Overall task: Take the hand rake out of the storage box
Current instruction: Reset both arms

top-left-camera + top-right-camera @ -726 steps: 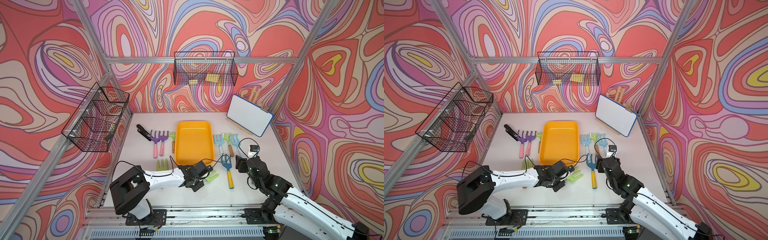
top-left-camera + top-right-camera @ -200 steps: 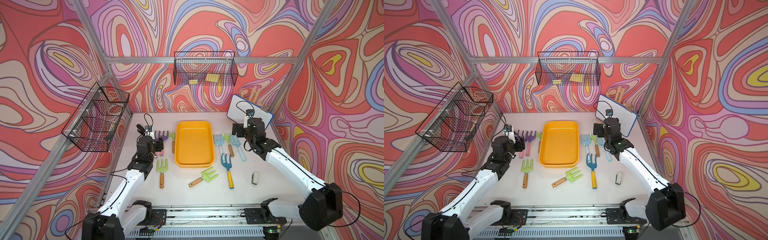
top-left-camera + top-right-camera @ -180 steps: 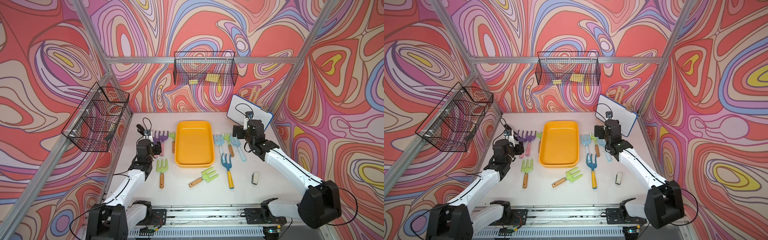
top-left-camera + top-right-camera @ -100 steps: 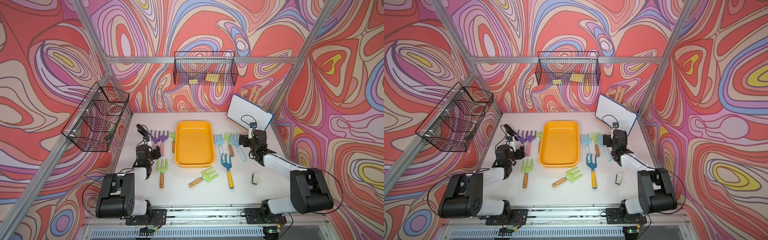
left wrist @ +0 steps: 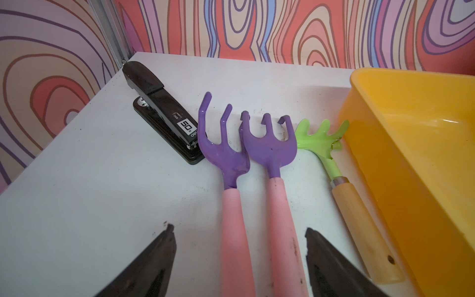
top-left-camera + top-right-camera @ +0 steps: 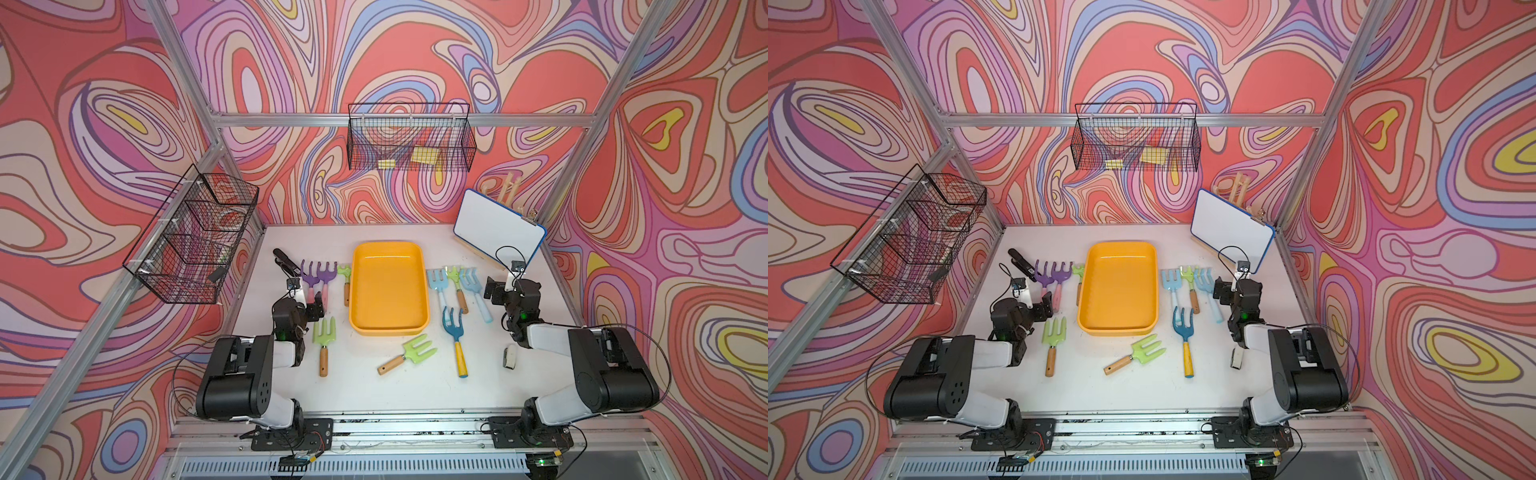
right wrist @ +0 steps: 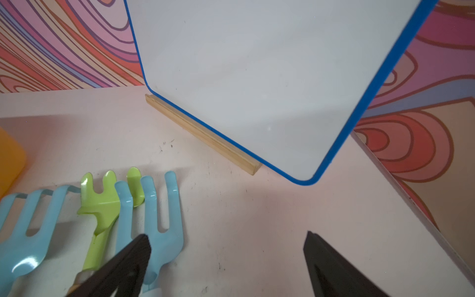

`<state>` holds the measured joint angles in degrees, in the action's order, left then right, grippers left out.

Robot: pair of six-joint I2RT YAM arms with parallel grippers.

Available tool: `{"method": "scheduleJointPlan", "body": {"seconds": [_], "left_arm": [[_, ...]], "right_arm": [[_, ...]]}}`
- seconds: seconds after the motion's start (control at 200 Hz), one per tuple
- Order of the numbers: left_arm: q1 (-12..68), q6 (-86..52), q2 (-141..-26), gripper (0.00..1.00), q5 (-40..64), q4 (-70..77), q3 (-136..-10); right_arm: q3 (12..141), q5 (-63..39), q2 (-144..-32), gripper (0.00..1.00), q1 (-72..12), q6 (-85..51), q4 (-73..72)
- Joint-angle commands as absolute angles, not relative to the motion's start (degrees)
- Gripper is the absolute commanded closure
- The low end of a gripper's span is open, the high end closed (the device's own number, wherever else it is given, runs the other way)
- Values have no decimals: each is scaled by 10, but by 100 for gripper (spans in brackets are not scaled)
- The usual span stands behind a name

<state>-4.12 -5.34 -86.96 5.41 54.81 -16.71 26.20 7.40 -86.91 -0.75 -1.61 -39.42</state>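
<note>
The yellow-orange storage box (image 6: 388, 246) (image 6: 1120, 246) sits mid-table with nothing inside it. Several hand rakes lie on the table around it; a green one with a wooden handle (image 6: 409, 353) lies tilted just in front of the box. My left gripper (image 6: 311, 306) (image 5: 237, 231) is open, low over the table left of the box. The pink handles of two purple rakes (image 5: 272, 146) lie untouched between its fingers. My right gripper (image 6: 494, 291) (image 7: 228, 239) is open and empty right of the box, beside the light blue rakes (image 7: 159, 226).
A black stapler (image 5: 159, 108) lies at the back left. A whiteboard (image 6: 496, 228) leans on a wooden stand at the back right. Black wire baskets hang on the back wall (image 6: 409, 141) and the left wall (image 6: 195, 241). A small white object (image 6: 510, 357) lies front right.
Both arms have moved toward the table's back, bringing the grippers low beside the box. The left jaws have widened. The rakes and the box have not moved.
</note>
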Motion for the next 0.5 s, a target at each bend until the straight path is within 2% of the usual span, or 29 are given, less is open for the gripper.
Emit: {"method": "scheduleJointPlan", "body": {"seconds": [0.0,0.015,0.03,0.05,0.21,0.325,0.496], "left_arm": [[-44,-46,-870,9,66,585,-166],[-44,-45,-869,9,66,579,-168],[-44,-44,-869,3,67,578,-168],[-44,-44,-872,1,69,581,-168],[-44,-42,-875,1,73,582,-171],[-44,-47,-874,1,64,573,-175],[-44,-45,-876,1,65,564,-182]], "right_arm": [[258,49,-870,2,-5,-20,-472],[257,48,-871,2,-5,-19,-478],[255,49,-874,2,-4,-19,-483],[254,51,-879,2,-4,-19,-491],[238,102,-922,2,-4,-40,-556],[249,54,-967,2,-4,-21,-581],[242,84,-966,2,-1,-36,-584]]}}
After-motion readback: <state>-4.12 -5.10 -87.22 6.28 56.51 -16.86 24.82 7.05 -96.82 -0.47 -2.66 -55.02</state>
